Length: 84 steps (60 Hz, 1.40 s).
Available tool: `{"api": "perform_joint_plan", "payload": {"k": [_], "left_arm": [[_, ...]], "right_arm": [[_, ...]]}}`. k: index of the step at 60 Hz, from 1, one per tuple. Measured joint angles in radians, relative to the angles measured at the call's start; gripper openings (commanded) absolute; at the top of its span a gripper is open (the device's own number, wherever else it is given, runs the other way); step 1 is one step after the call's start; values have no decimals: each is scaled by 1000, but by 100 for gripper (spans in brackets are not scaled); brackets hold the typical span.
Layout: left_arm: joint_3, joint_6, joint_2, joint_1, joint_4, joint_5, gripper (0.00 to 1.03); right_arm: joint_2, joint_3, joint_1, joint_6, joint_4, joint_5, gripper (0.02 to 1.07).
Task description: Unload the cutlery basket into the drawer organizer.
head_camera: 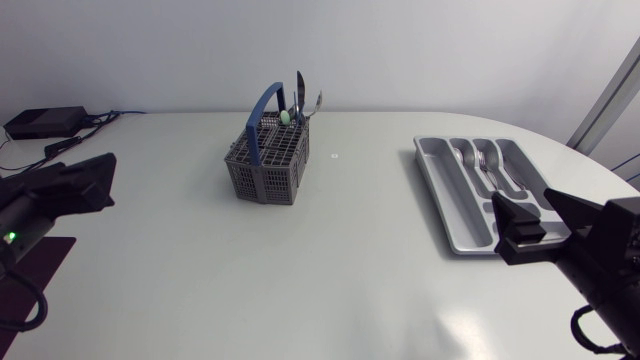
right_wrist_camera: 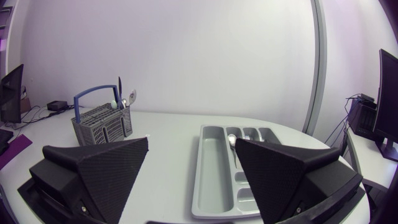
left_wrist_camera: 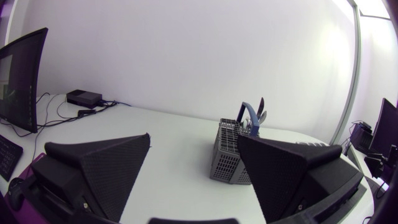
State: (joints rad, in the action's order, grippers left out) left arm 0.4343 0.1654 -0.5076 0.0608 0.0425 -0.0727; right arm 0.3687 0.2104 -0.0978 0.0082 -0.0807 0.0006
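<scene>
- Cutlery basket (head_camera: 267, 160): the lower ends of the standing pieces (head_camera: 299, 95) are being hidden by its mesh walls. In the left wrist view one corner is being covered by a finger (left_wrist_camera: 292, 174) of the left gripper (left_wrist_camera: 194, 137).
- Drawer organizer (head_camera: 436, 185): the near end is being masked by the right gripper (head_camera: 505, 228) in the head view. In the right wrist view, its side compartments are being screened by that gripper's finger.
- Arms: both are being cut off by the head view's side edges.

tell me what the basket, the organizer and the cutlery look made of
Cutlery basket: matte grey plastic, judging by its moulded grid walls; blue handle likely plastic too.
Drawer organizer: pale grey, smooth with a soft sheen and rounded moulded compartments, probably plastic.
Cutlery in the basket: polished metal, likely stainless steel, from its bright reflections.
</scene>
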Motion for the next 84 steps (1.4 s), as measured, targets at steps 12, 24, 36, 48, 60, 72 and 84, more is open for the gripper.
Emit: {"api": "perform_joint_plan", "payload": {"k": [12, 24, 36, 48, 60, 72, 84], "left_arm": [[257, 5, -282, 145, 212, -92, 93], [609, -51, -633, 248, 534, -88, 95], [874, -69, -900, 300, 668, -82, 93], [1011, -69, -1096, 301, 670, -83, 91], [1036, -68, -1214, 309, 593, -84, 76], [1107, -61, -1312, 310, 520, -83, 58], [1186, -45, -1373, 309, 497, -83, 24]], "right_arm": [[202, 116, -29, 3, 8, 34, 102], [359, 243, -42, 18, 154, 56, 102], [483, 323, -59, -12, 254, 56, 102], [517, 327, -89, -138, 306, 51, 102], [534, 341, -105, -209, 321, 17, 102], [541, 341, -154, -223, 321, 3, 102], [541, 341, -170, -239, 321, 2, 102]]}}
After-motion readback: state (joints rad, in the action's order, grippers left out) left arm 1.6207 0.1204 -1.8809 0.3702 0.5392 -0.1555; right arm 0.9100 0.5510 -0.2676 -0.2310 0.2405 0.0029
